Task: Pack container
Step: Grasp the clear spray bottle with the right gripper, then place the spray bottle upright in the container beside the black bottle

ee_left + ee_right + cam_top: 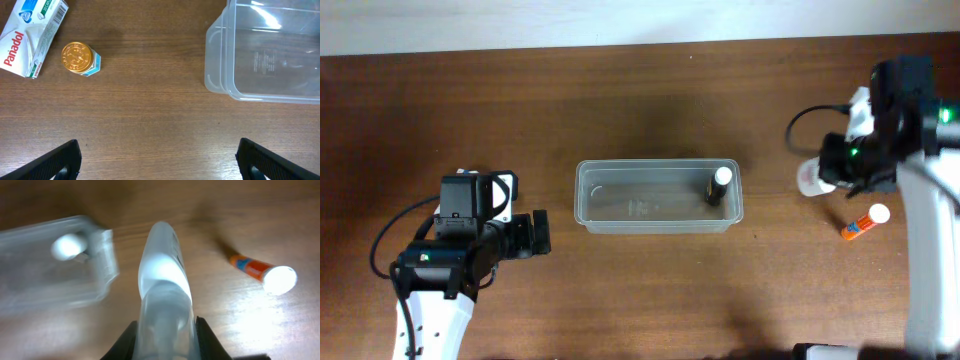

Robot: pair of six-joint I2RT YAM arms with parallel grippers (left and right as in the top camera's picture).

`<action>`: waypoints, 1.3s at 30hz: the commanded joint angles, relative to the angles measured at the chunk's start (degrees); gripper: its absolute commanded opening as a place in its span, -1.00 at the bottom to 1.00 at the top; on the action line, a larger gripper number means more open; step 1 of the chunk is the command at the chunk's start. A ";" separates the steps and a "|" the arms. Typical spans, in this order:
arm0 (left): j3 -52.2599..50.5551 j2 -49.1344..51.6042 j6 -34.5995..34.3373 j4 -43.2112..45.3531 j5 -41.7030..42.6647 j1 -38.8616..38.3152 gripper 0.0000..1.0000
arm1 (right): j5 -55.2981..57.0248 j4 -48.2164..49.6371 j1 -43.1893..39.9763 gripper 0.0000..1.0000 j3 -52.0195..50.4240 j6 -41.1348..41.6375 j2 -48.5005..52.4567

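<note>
The clear plastic container sits mid-table; it also shows in the left wrist view and, blurred, in the right wrist view. A small dark bottle with a white cap stands in its right end. My right gripper is shut on a white tube-shaped bottle, held right of the container. My left gripper is open and empty, left of the container. A gold-capped small bottle and a Panadol box lie on the table ahead of it.
An orange glue stick with a white cap stands on the table at the right, also in the right wrist view. The table's far edge runs along the top of the overhead view.
</note>
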 commanded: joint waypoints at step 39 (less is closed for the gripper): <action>1.07 0.04 -0.13 -0.11 1.03 -0.22 0.99 | 2.64 19.37 29.77 -0.22 -20.57 9.81 5.68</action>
